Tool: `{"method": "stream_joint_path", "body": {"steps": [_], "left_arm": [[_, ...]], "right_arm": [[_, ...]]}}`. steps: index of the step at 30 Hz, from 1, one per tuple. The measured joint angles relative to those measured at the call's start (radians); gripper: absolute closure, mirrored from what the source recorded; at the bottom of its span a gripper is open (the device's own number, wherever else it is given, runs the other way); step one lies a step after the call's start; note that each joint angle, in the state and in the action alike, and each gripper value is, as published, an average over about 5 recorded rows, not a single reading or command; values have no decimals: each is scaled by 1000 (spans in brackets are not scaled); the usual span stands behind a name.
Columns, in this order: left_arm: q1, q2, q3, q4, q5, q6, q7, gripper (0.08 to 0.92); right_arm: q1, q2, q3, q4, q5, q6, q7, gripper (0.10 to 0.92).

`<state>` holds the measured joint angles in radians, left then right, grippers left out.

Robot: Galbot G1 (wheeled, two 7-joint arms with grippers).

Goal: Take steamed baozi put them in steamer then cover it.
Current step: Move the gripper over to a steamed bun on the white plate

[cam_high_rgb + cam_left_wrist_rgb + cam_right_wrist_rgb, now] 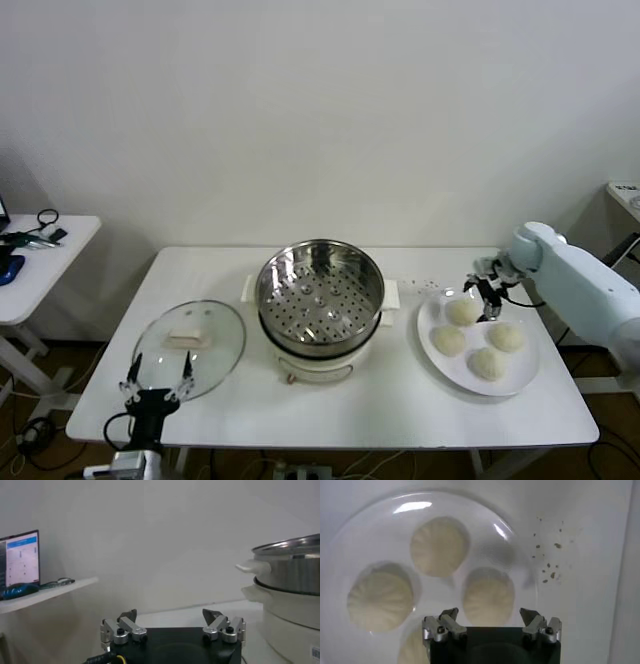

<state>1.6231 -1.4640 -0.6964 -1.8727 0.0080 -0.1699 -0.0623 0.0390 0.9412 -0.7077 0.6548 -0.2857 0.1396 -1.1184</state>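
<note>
Plain white wall behind, white table (330,415) in front, and everything for the job is laid out in a row across it. Steamer (320,300) sits in the middle with its perforated tray showing and nothing in it yet. All four steamed baozi (478,338) are on a white plate (432,350) off to the robot's right, and the cover (190,348) lies flat on the table off to its left.

What matters right now: the right gripper (487,296) is over the far edge of the plate, right by the rearmost bun, jaws spread wide and holding nothing. From its wrist view the nearest bun (488,596) sits just ahead of the gripper (490,622), roughly centred between the two fingers, with the other buns fanned out beyond it. So I'd say the target is straight below and slightly forward, basically a drop and close. Buns are round, so no long axis to line up with, any wrist angle should do.

Right arm is clearly the nearer one for the buns. The left gripper (158,388) is parked well above the near left edge of the table, also wide open and empty, just in front of the cover. In its wrist view the steamer's side (290,580) is off to one side. My guess is left handles the lid later since it's right there, while right ferries buns across to the pot
</note>
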Motion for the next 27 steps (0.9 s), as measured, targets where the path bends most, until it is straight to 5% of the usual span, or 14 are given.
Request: {"method": "stream_joint_path", "body": {"steps": [11,19,27], "left_arm": [[-14,3,5,18,8,7,0,177],[-12,10,8,16,9,11,-1,177],[-6,13,7,13,9,11,-4,177]], "right_arm": [[-9,60,17,-84,-37,15,-2,211],[-8,76,25,-106,-47,20,-10,349],[3,70,20,-102,-44,27,-19,388]]}}
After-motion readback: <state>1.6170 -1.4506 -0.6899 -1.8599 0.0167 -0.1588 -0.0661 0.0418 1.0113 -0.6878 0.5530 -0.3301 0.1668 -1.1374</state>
